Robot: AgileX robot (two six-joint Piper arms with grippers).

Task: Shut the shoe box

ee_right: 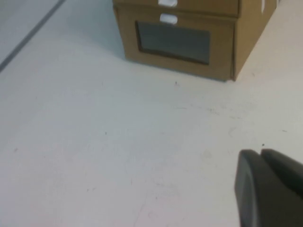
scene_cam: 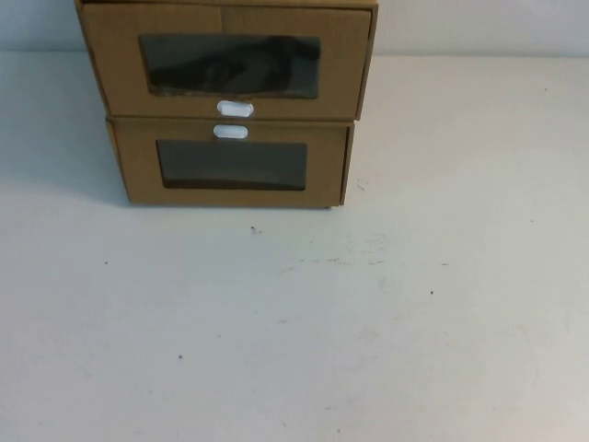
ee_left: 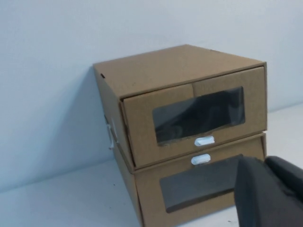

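Two brown cardboard drawer boxes stand stacked at the back of the table. The shoe box (scene_cam: pixel 230 64) is the upper one, with a dark window and a white pull tab (scene_cam: pixel 235 109) below it. It also shows in the left wrist view (ee_left: pixel 189 113). Its drawer front sits about level with the shell; I cannot tell any gap. The lower box (scene_cam: pixel 230 166) has its tab above the window. My left gripper (ee_left: pixel 265 163) is shut and empty, a short way in front of the boxes. My right gripper (ee_right: pixel 260 152) is shut and empty, low over the table, well back from the boxes. Neither gripper shows in the high view.
The white table (scene_cam: pixel 304 331) stretches in front of the boxes with only small dark specks. A pale wall (ee_left: pixel 47 71) rises right behind the boxes. The lower box also shows in the right wrist view (ee_right: pixel 180 42).
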